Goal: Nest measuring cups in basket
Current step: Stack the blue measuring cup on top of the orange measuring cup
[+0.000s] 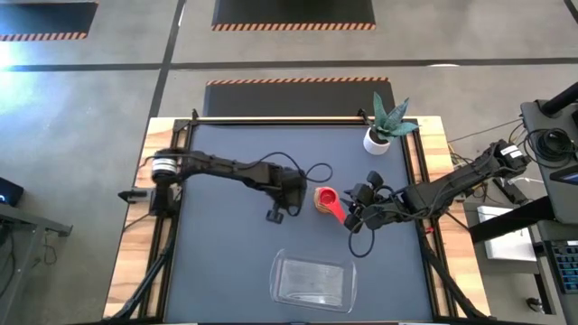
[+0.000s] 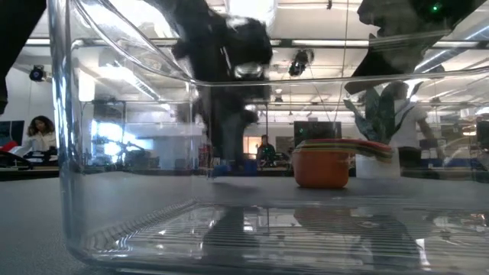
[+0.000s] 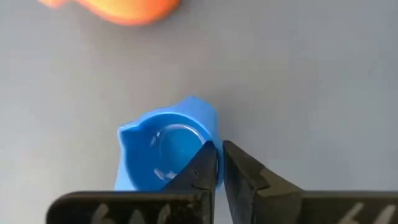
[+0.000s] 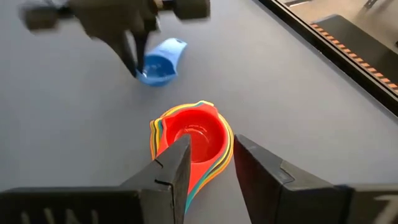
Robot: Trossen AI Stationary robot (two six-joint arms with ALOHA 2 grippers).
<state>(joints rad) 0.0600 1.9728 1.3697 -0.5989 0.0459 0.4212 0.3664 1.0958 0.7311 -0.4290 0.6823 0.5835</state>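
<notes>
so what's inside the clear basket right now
Nothing can be seen in the basket: its ribbed floor shows bare. The nested stack of cups, red on top, and the blue cup sit on the mat outside it. The stack's lower cups are mostly covered.

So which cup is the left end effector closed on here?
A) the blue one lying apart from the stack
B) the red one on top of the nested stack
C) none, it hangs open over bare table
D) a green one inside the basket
A: in the left wrist view the left end effector pinches the rim of the blue cup, apart from the nested stack.
</notes>
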